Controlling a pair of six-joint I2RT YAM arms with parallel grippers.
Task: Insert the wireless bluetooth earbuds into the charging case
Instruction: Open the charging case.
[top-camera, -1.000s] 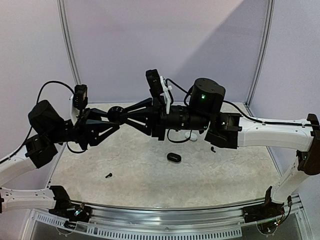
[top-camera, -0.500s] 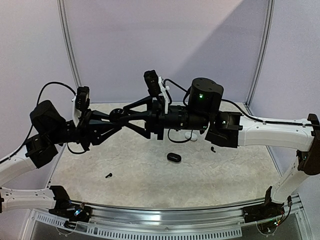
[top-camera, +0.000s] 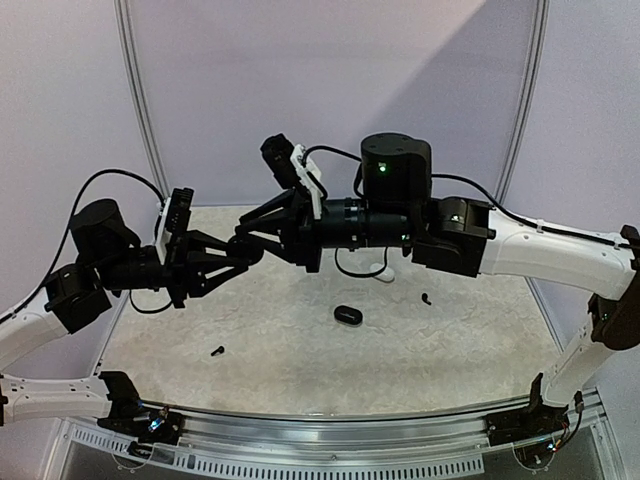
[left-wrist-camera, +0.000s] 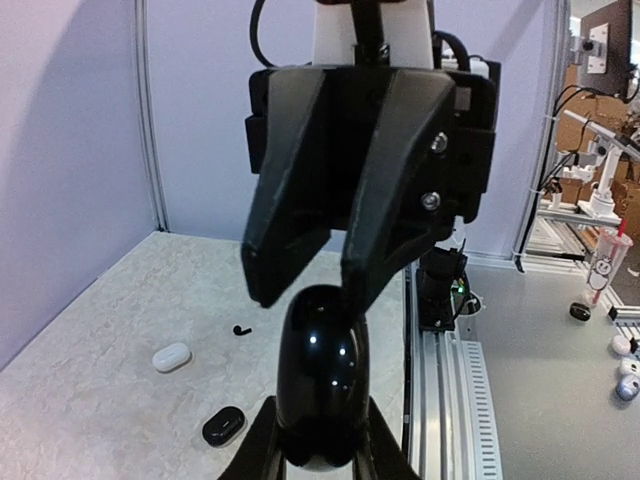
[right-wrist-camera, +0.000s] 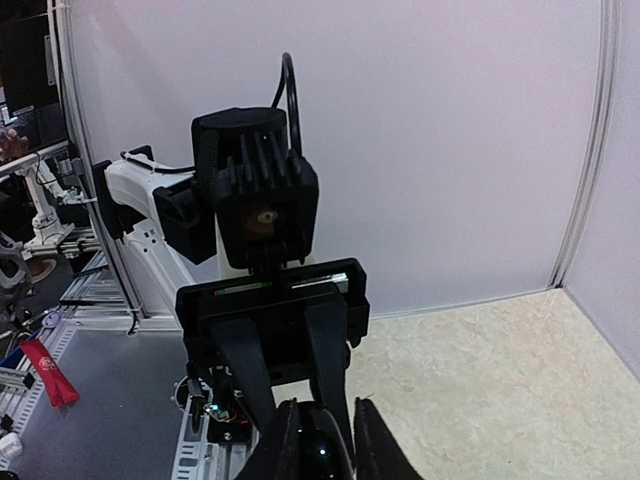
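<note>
A glossy black charging case hangs in mid-air over the back left of the table, closed as far as I can see. My left gripper is shut on its lower end. My right gripper faces it head-on, its fingers part open around the case's other end. From above, the two grippers meet at the case. One black earbud lies on the table at the front left. Another black earbud lies at the right and is also in the left wrist view.
A second black case lies shut at the middle of the table. A white case lies further back, largely hidden under the right arm in the top view. Both arms span the table's back half.
Both grippers have shifted a little with the case between them. The right jaws have stayed part open around the case.
</note>
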